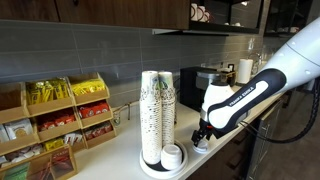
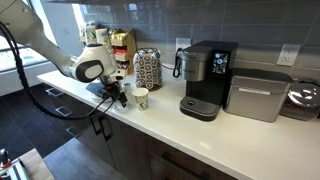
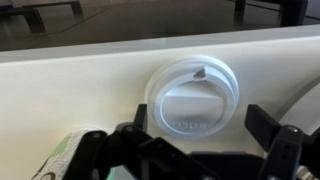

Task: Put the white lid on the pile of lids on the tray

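Note:
The white lid (image 3: 190,95) lies flat on the white counter, seen from above in the wrist view. My gripper (image 3: 197,118) is open, with one dark finger on each side of the lid; I cannot tell if they touch it. In both exterior views the gripper (image 1: 203,136) (image 2: 116,93) is low over the counter, and in the first the lid shows just under it. The pile of lids (image 1: 172,155) sits on the round tray (image 1: 150,170), next to tall stacks of patterned paper cups (image 1: 157,115). The gripper is to the side of the tray, a short way from it.
A small printed paper cup (image 2: 141,97) stands on the counter next to the gripper. A black coffee machine (image 2: 205,80) and a grey box (image 2: 257,95) stand further along. A wooden rack of snack packets (image 1: 60,120) stands beyond the tray. The counter's front edge (image 2: 150,130) is close.

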Robot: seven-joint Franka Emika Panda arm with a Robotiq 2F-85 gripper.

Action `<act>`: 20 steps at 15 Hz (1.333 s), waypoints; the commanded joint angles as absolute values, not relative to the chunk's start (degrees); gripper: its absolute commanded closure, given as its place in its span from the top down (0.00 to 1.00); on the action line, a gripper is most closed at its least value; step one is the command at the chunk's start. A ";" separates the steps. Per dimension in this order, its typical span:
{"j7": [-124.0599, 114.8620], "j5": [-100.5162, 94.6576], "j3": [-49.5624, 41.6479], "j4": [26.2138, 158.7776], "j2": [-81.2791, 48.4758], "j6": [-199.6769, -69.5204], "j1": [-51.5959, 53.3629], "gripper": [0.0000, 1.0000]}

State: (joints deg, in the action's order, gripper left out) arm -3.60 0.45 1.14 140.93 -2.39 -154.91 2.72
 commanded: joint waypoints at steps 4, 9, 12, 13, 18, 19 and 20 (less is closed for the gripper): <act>-6.87 -0.81 0.91 139.96 -4.61 -155.37 2.30 1.00; -7.94 -0.75 0.87 139.21 -5.33 -155.36 2.44 1.00; -8.12 -0.58 0.87 138.82 -5.67 -155.28 2.46 0.91; -8.04 -0.46 0.89 138.77 -5.74 -155.28 2.45 0.85; -7.89 -0.44 0.91 138.62 -5.86 -155.30 2.47 0.78; -7.91 -0.44 0.91 138.54 -5.85 -155.33 2.48 0.76; -7.83 -0.26 0.94 138.47 -5.87 -155.32 2.46 0.76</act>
